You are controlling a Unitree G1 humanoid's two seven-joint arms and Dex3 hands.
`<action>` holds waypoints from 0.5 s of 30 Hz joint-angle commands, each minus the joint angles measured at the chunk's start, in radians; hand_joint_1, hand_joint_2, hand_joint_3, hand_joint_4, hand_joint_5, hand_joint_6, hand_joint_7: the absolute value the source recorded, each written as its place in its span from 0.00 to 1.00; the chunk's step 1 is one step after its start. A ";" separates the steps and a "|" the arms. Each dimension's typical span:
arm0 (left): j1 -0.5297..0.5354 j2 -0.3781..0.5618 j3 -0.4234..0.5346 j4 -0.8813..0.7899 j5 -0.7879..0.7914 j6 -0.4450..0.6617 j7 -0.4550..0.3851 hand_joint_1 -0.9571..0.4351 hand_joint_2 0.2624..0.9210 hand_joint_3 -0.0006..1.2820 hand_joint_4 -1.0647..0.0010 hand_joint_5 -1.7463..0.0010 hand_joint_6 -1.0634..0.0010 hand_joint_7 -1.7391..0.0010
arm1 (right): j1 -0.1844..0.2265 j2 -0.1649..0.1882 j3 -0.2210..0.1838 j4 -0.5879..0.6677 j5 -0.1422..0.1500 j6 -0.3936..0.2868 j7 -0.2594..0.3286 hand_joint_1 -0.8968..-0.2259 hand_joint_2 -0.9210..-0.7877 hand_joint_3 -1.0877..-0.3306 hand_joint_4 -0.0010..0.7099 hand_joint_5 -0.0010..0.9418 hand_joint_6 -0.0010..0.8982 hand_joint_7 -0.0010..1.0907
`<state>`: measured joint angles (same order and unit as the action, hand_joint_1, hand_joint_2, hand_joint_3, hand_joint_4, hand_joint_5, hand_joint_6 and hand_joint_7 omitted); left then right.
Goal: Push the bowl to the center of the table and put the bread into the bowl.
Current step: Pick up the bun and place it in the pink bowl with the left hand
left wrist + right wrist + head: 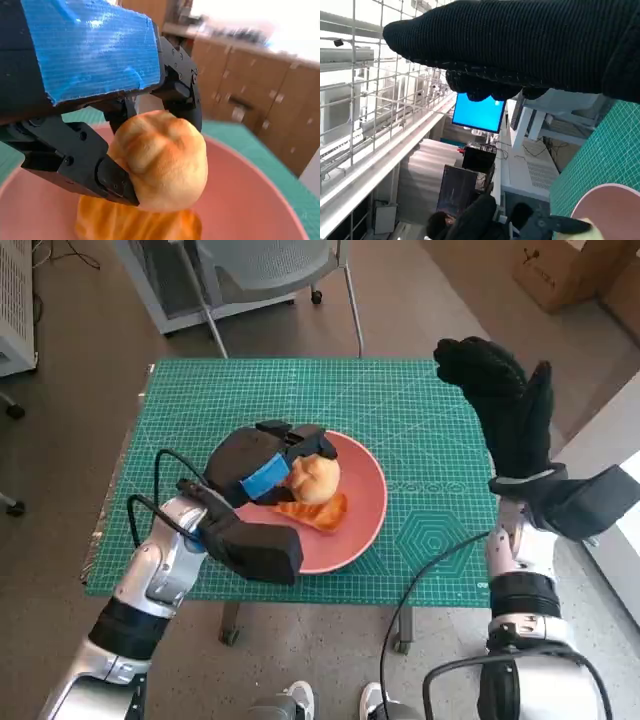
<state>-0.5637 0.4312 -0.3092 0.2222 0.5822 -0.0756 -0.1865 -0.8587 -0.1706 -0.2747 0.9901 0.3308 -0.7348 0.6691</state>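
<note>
The bowl, pink and shallow, is seen on the green mat near the middle of the tabletop. A round bread is held over the bowl by the left hand; in the left wrist view the bread is pinched between the black fingers, one set pressed to its near side and one curved over its far side. An orange piece is seen lying in the bowl just under the bread. The right hand is raised above the tabletop's right edge, well apart from the bowl, with nothing in it; its fingers are held upright and close together. A grey chair is seen beyond the tabletop.
</note>
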 commanded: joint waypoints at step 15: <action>0.034 0.024 0.028 -0.069 -0.004 0.021 -0.047 0.38 0.81 0.00 0.94 1.00 0.75 1.00 | 0.023 0.010 0.002 0.000 -0.002 0.016 -0.008 0.54 0.00 0.67 0.32 0.00 0.35 0.00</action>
<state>-0.5506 0.4390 -0.2971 0.1802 0.5761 -0.0457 -0.2473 -0.8559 -0.1694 -0.2746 0.9829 0.3309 -0.7339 0.6676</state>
